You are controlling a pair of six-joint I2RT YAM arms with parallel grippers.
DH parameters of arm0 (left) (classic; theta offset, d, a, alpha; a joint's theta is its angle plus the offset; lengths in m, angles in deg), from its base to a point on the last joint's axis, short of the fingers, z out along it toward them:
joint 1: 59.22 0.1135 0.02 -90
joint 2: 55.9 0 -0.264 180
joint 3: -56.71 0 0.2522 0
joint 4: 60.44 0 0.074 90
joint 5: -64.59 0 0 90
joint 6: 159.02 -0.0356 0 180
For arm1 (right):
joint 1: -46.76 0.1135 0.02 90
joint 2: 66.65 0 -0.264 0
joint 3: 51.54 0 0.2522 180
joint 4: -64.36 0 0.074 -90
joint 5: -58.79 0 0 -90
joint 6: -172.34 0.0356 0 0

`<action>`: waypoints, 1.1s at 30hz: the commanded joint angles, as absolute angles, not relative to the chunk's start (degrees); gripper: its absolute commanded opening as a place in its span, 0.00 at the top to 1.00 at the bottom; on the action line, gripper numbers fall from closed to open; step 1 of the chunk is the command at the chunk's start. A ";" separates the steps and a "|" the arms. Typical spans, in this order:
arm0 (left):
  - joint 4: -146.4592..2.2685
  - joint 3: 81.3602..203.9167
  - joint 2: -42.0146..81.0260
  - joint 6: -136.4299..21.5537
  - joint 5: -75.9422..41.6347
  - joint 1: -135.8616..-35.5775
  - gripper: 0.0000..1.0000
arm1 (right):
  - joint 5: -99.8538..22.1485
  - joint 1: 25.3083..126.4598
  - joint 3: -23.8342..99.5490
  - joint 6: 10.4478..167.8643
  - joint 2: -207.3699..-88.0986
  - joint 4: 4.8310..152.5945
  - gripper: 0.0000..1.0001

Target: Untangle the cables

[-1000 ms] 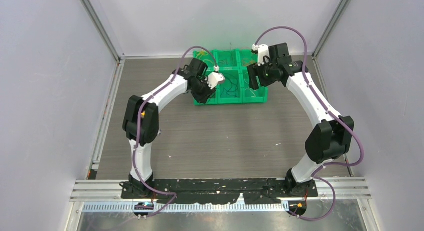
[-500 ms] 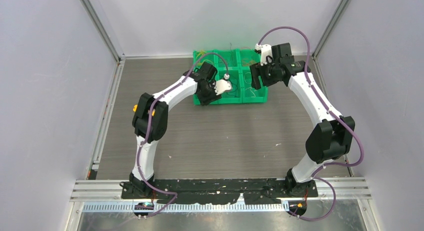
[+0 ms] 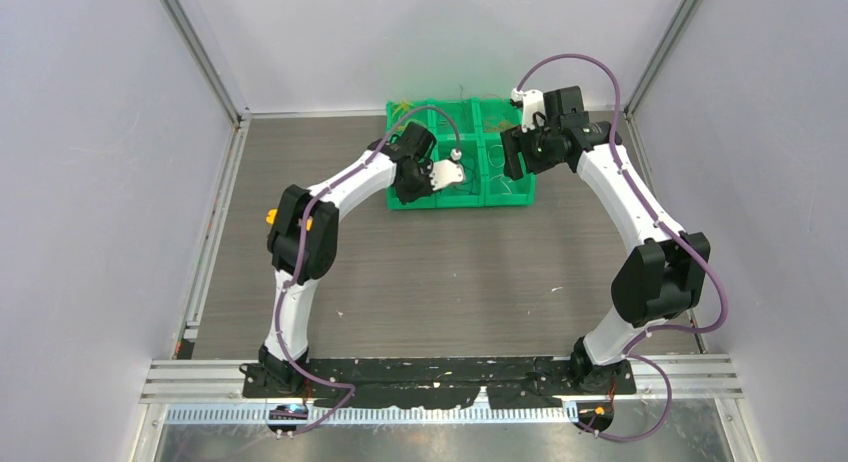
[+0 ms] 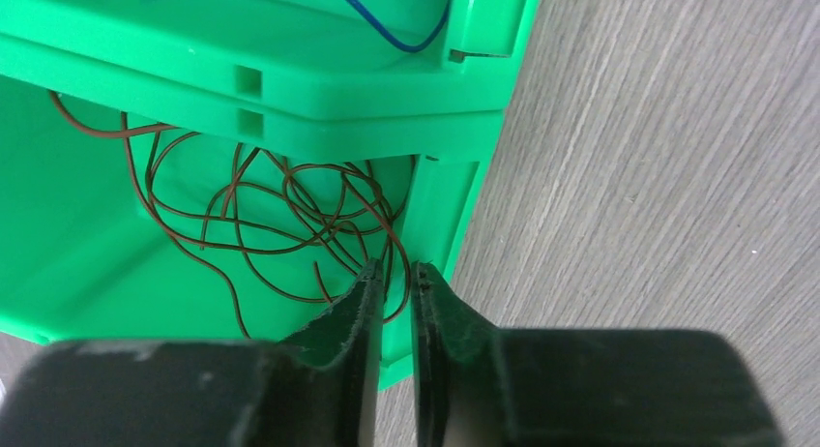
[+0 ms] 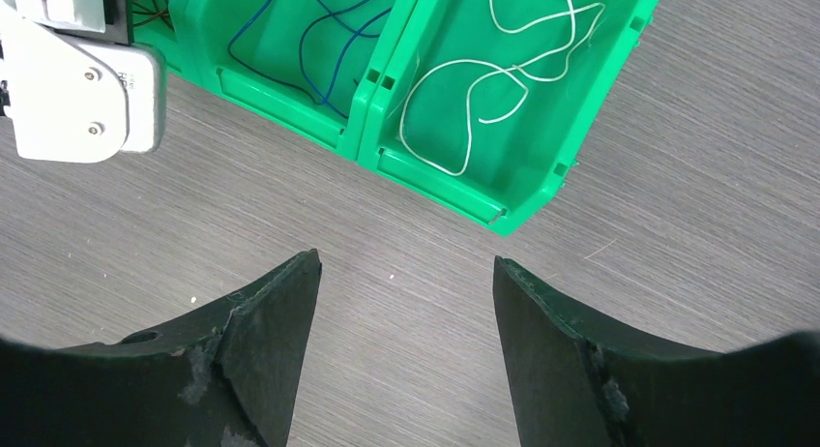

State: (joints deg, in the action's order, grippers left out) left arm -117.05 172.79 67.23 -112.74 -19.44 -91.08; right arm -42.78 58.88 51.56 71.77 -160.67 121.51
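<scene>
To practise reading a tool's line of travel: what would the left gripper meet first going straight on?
Probably the brown cable tangle in the green bin, just ahead of the left gripper; depth unclear.

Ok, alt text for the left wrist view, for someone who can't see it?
The left claw, nearly closed, hangs over the corner of a green bin compartment holding a tangle of thin brown cable; whether it pinches a strand is unclear. A blue cable lies in the next compartment, and grey wood-grain table shows at right.
</scene>
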 commanded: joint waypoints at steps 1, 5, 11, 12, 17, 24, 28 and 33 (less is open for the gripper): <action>-115.36 175.64 66.43 -114.69 -18.43 -90.82 0.88 | -43.45 58.55 53.48 72.15 -160.26 121.28 0.28; -115.29 177.59 67.32 -114.62 -18.37 -90.26 1.00 | -43.87 58.60 53.22 72.35 -160.30 121.32 0.29; -117.27 184.23 71.30 -113.91 -17.14 -88.65 1.00 | -44.05 58.49 52.89 72.28 -160.26 121.52 0.29; -117.39 184.79 71.79 -114.52 -17.51 -88.66 1.00 | -44.05 58.48 52.74 72.26 -160.19 121.49 0.29; -116.48 184.51 73.60 -120.08 -18.03 -88.31 1.00 | -44.05 58.38 52.60 72.17 -160.16 121.66 0.29; -106.57 172.66 70.31 -132.56 -16.54 -86.87 1.00 | -43.91 57.93 52.56 71.99 -160.17 121.99 0.29; -101.03 169.24 69.07 -134.75 -14.60 -85.94 1.00 | -44.10 57.81 52.59 72.06 -160.40 122.10 0.29; -99.00 168.90 67.38 -134.35 -14.81 -85.94 0.85 | -44.26 57.83 53.40 72.00 -160.97 122.38 0.29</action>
State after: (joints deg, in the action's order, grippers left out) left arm -103.98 169.58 71.32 -132.72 -16.53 -86.44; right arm -43.35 58.13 51.56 71.95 -160.78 122.74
